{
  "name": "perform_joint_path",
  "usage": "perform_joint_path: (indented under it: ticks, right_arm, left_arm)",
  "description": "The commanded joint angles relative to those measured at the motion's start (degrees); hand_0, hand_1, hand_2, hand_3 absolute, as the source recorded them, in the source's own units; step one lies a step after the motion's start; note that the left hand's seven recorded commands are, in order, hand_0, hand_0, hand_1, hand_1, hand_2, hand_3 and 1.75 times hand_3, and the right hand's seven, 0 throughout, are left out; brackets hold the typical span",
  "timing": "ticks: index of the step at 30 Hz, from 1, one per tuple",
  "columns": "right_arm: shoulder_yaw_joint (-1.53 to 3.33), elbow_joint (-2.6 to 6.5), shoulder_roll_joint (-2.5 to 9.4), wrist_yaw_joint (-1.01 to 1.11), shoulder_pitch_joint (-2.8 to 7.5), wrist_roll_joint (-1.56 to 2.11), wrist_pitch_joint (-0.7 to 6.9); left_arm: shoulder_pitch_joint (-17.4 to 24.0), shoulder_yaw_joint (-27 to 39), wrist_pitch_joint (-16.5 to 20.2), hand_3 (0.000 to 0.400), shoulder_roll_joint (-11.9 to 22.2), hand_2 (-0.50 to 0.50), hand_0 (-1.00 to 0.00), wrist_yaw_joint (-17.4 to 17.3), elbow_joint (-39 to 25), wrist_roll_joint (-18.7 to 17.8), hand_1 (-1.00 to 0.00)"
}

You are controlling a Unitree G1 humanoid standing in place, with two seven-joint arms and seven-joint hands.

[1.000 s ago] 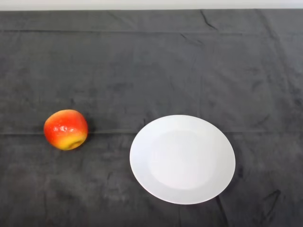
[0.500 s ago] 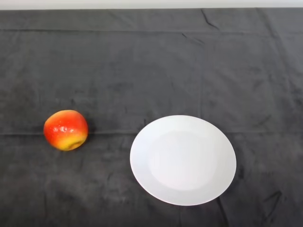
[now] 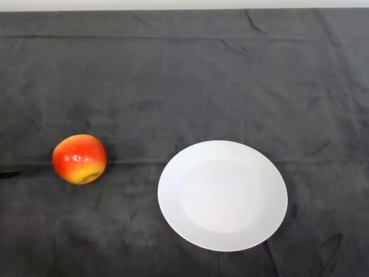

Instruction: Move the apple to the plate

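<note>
A red and yellow apple [image 3: 79,158] rests on the dark cloth at the left. An empty white plate [image 3: 222,194] lies to its right, a short gap away. Only a thin black sliver of my left hand [image 3: 7,173] shows at the view's left edge, level with the apple's lower half and a little way left of it, not touching it. The rest of the hand and the arm are out of view.
The dark cloth [image 3: 184,86] covers the whole table, with creases near the back right and the front right. A pale strip of the table's far edge [image 3: 184,4] runs along the top.
A black sliver of my left hand has come into view at the left edge beside the apple. The apple and the plate lie where they were.
</note>
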Motion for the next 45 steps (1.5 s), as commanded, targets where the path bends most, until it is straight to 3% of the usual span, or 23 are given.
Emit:
perform_joint_path:
  ticks: [1,14,29,39,45]
  right_arm:
    - [-0.53,-0.06,-1.29,0.2,-0.67,0.76,0.1]
    - [-0.53,-0.07,-1.28,0.2,-0.66,0.75,0.1]
    - [-0.54,-0.11,-1.26,0.18,-0.65,0.76,0.1]
    - [-0.54,-0.15,-1.24,0.16,-0.63,0.76,0.09]
    - [-0.54,-0.17,-1.24,0.15,-0.62,0.76,0.09]
  left_arm:
    - [-3.1,-2.2,-2.1,0.0,-0.2,0.0,0.0,-1.1,-2.1,1.7,0.0]
    - [-5.0,-6.6,-4.5,0.0,-4.1,0.0,0.0,-7.9,-1.6,4.4,0.0]
    - [-6.1,-11.0,-3.2,0.0,-10.7,0.0,0.0,-9.6,-4.2,7.5,0.0]
    - [-5.7,-12.9,-2.6,0.0,-12.5,0.0,0.0,-11.8,-3.6,8.3,0.0]
    - [-6.1,-13.5,-0.2,0.0,-12.9,0.0,0.0,-14.3,-2.8,8.4,0.0]
